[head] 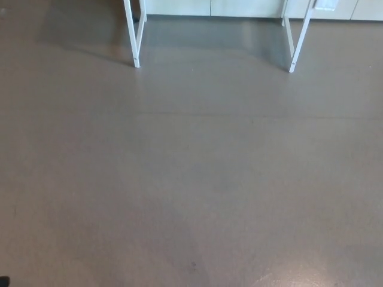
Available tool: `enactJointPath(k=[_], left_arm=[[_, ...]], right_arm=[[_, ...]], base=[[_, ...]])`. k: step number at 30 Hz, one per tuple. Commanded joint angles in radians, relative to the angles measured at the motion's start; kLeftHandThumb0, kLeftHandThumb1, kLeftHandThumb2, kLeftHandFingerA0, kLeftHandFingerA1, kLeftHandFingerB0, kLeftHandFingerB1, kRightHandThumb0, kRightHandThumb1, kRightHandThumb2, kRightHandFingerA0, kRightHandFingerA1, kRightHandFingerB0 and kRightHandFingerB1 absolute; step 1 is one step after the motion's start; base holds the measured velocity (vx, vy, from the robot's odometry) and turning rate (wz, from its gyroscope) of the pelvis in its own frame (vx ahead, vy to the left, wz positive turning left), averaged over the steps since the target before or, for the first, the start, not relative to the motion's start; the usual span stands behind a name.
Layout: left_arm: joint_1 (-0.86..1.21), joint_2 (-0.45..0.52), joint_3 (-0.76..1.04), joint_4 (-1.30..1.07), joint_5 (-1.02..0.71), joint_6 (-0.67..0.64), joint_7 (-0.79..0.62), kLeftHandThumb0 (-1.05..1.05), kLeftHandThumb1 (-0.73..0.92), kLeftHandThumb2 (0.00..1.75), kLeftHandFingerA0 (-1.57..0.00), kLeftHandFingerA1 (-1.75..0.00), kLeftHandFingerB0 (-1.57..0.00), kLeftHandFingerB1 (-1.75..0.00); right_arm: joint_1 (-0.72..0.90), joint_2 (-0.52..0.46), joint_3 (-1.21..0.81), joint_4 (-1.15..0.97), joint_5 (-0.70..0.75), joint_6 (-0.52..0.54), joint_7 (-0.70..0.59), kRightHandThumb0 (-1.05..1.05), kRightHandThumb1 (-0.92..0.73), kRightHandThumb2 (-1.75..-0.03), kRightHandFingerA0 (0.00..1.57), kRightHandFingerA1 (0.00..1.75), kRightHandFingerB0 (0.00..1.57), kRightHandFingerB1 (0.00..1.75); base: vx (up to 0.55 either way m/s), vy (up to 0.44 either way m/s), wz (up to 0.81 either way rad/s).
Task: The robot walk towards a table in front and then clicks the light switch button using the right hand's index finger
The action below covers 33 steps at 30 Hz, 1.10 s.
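Desk (136,36) legs and white cabinet fronts at 12 o'clock across bare floor (191,179) — switch not visible, neither hand in view, so fingers' state can't be told — walk-up pending.

One head view looks steeply down at grey floor (191,191) — white table legs (135,36) far off, top of frame.

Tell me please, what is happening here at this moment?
Nothing is being handled now. The head view looks down on bare grey floor, and the white table legs and white cabinet fronts show at the top edge, some way ahead. Neither robot hand is in view, and no light switch can be seen. The robot seems not to have reached the table yet.
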<state>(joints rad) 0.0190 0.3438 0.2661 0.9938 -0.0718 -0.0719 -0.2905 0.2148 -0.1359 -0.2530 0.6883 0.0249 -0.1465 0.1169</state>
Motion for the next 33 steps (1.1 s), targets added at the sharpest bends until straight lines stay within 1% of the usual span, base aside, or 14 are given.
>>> enactJointPath(k=[1, 2, 3, 8, 11, 14, 20, 21, 22, 25, 26, 27, 32, 33], left_arm=[[0.015, 0.018, 0.005, 0.009, -0.015, -0.061, -0.023, 0.06, 0.48, 0.52, -0.53, -0.58, -0.32, -0.49], [0.013, 0.019, 0.006, 0.012, -0.018, -0.056, -0.026, 0.07, 0.49, 0.52, -0.5, -0.58, -0.29, -0.48], [0.011, 0.019, 0.009, 0.018, -0.024, -0.056, -0.03, 0.06, 0.3, 0.78, -0.41, -0.64, -0.25, -0.57], [-0.023, 0.023, 0.007, 0.034, -0.026, -0.052, -0.022, 0.05, 0.31, 0.79, -0.4, -0.63, -0.25, -0.57], [-0.023, 0.027, 0.002, 0.029, -0.022, -0.047, -0.029, 0.04, 0.34, 0.81, -0.34, -0.61, -0.25, -0.56], [-0.024, 0.025, 0.003, 0.04, -0.028, -0.056, -0.042, 0.06, 0.33, 0.8, -0.32, -0.61, -0.23, -0.56], [-0.034, 0.026, -0.007, 0.06, -0.018, -0.069, -0.027, 0.05, 0.31, 0.79, -0.4, -0.64, -0.27, -0.58], [-0.035, 0.026, -0.009, 0.056, -0.016, -0.064, -0.025, 0.07, 0.49, 0.53, -0.45, -0.58, -0.31, -0.49], [-0.039, 0.026, -0.007, 0.056, -0.022, -0.053, -0.027, 0.06, 0.33, 0.8, -0.36, -0.62, -0.26, -0.57], [-0.014, 0.025, 0.002, 0.054, -0.036, -0.064, -0.049, 0.07, 0.33, 0.81, -0.35, -0.62, -0.25, -0.57], [-0.009, 0.025, -0.005, 0.051, -0.026, -0.073, -0.039, 0.04, 0.31, 0.79, -0.42, -0.64, -0.28, -0.57], [-0.008, 0.024, -0.007, 0.051, -0.022, -0.075, -0.031, 0.04, 0.29, 0.78, -0.43, -0.64, -0.3, -0.58], [-0.003, 0.024, -0.004, 0.053, -0.037, -0.084, -0.063, 0.06, 0.32, 0.79, -0.39, -0.63, -0.27, -0.57], [-0.002, 0.027, -0.012, 0.051, -0.026, -0.086, -0.053, 0.04, 0.45, 0.53, -0.49, -0.56, -0.36, -0.48]], right_arm=[[0.007, -0.012, 0.009, 0.022, 0.007, -0.056, -0.001, -0.09, -0.6, -1.0, 0.19, 0.55, 0.09, 0.49], [0.004, -0.014, 0.013, 0.029, 0.005, -0.063, 0.001, -0.08, -0.59, -1.0, 0.2, 0.55, 0.1, 0.49], [0.003, -0.014, 0.014, 0.029, 0.007, -0.063, 0.002, -0.08, -0.59, -1.0, 0.19, 0.55, 0.09, 0.49], [-0.033, -0.018, 0.014, 0.044, 0.016, -0.062, 0.001, -0.08, -0.59, -0.99, 0.19, 0.55, 0.1, 0.49], [-0.036, -0.03, 0.035, 0.041, -0.015, -0.056, -0.019, -0.09, -0.58, -0.98, 0.21, 0.55, 0.11, 0.49], [-0.035, -0.032, 0.039, 0.039, -0.013, -0.057, -0.029, -0.08, -0.58, -0.98, 0.23, 0.56, 0.12, 0.5], [-0.046, -0.046, 0.06, 0.049, -0.029, -0.068, -0.038, -0.09, -0.57, -0.98, 0.25, 0.56, 0.14, 0.51], [-0.042, -0.044, 0.06, 0.043, -0.022, -0.067, -0.035, -0.09, -0.57, -0.98, 0.24, 0.56, 0.14, 0.51], [-0.037, -0.045, 0.064, 0.034, -0.025, -0.069, -0.035, -0.09, -0.58, -0.98, 0.24, 0.56, 0.14, 0.5], [-0.023, -0.044, 0.073, 0.029, -0.033, -0.062, -0.047, -0.08, -0.58, -0.97, 0.26, 0.56, 0.15, 0.51], [-0.027, -0.05, 0.077, 0.046, -0.035, -0.078, -0.044, -0.08, -0.58, -0.98, 0.26, 0.57, 0.15, 0.51], [-0.031, -0.055, 0.083, 0.061, -0.041, -0.087, -0.044, -0.09, -0.58, -0.97, 0.27, 0.56, 0.15, 0.51], [-0.034, -0.059, 0.09, 0.072, -0.034, -0.098, -0.047, -0.1, -0.56, -0.97, 0.28, 0.58, 0.16, 0.52], [-0.032, -0.061, 0.092, 0.074, -0.038, -0.105, -0.049, -0.1, -0.56, -0.97, 0.28, 0.58, 0.16, 0.52]], base=[[0.0, 0.0, 0.0], [0.0, 0.0, 0.0], [0.0, 0.0, 0.0], [0.0, 0.0, 0.0], [0.0, 0.0, 0.0], [0.0, 0.0, 0.0], [-0.04, -0.044, 0.18], [-0.13, 0.008, 0.13], [-0.12, 0.024, -0.17], [0.06, 0.116, -0.03], [0.09, 0.192, -0.09], [0.11, 0.238, -0.2], [0.11, 0.456, -0.1], [0.21, 0.253, -0.02]])
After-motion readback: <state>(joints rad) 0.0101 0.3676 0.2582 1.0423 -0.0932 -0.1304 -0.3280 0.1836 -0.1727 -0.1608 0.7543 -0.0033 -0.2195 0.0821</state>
